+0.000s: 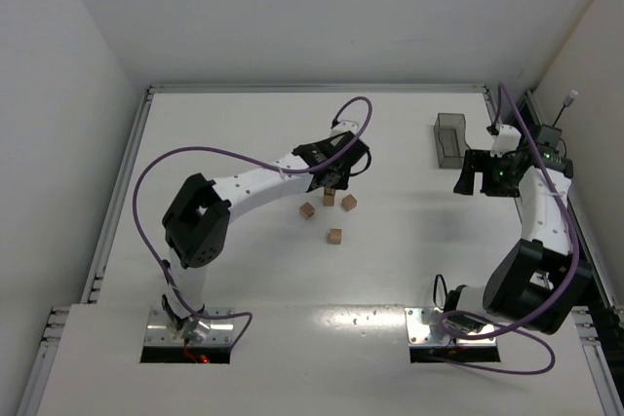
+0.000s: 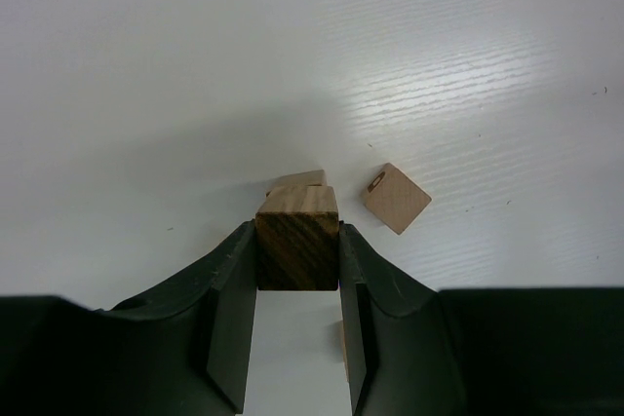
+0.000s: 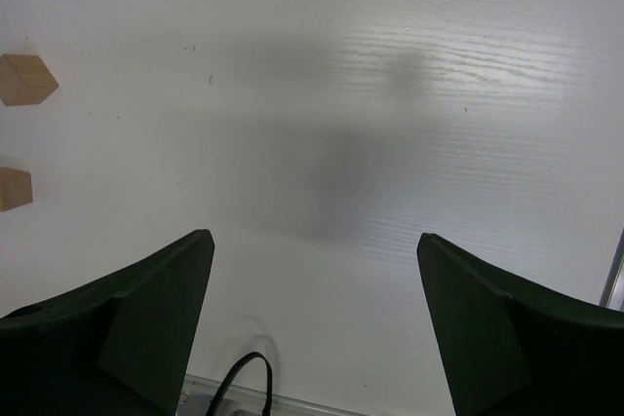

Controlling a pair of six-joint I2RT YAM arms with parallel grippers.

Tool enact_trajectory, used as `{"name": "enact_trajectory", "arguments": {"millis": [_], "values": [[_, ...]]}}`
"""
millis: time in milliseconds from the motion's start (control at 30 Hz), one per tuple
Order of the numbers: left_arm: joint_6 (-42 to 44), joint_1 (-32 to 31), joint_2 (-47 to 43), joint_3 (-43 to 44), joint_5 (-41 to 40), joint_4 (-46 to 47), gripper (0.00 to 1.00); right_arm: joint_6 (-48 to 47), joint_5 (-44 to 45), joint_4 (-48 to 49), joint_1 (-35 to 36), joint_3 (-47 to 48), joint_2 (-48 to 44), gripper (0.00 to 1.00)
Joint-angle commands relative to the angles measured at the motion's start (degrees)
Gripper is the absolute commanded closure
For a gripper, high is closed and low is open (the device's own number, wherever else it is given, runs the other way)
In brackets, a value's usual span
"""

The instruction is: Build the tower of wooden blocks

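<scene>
White counter [image 1: 244,280]: contents noted.
Loose wood blocks [image 1: 334,236] are found near its middle; a dark bin [image 1: 449,138] is set far right.

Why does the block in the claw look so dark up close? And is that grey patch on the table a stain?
Left wrist view: the held wood block, pinched in the left gripper, shows its shaded near face, while the loose block is lit. Right wrist view: the grey patch looks like a soft shadow on the table, with glare streaks to its right.
</scene>
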Motion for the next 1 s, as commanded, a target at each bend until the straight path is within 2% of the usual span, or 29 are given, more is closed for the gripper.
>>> {"name": "enact_trajectory", "arguments": {"millis": [0,567,600,733,800,900,967], "values": [[-1.29,1.00,-0.39,0.06,0.09,0.29,1.00,0.63,-0.13,1.23,0.25,0.77,-0.02,0.17],[-1.29,1.52,-0.39,-1.00,1.32,0.82,1.00,0.63,-0.13,0.71,0.25,1.30,-0.02,0.17],[-1.29,1.52,-0.39,-1.00,1.32,0.82,0.98,0.63,-0.13,0.71,0.25,1.30,-0.02,0.17],[-1.29,1.52,-0.39,-1.52,2.55,1.35,0.70,0.63,-0.13,0.71,0.25,1.30,-0.02,0.17],[-1.29,2.05,-0.39,-1.52,3.08,1.35,0.65,0.63,-0.13,0.71,0.25,1.30,-0.02,0.17],[-1.29,2.05,-0.39,-2.05,3.08,1.35,0.64,0.63,-0.13,0.71,0.25,1.30,-0.02,0.17],[-1.29,2.05,-0.39,-2.05,3.08,1.35,0.57,0.63,-0.13,0.71,0.25,1.30,-0.02,0.17]]}}
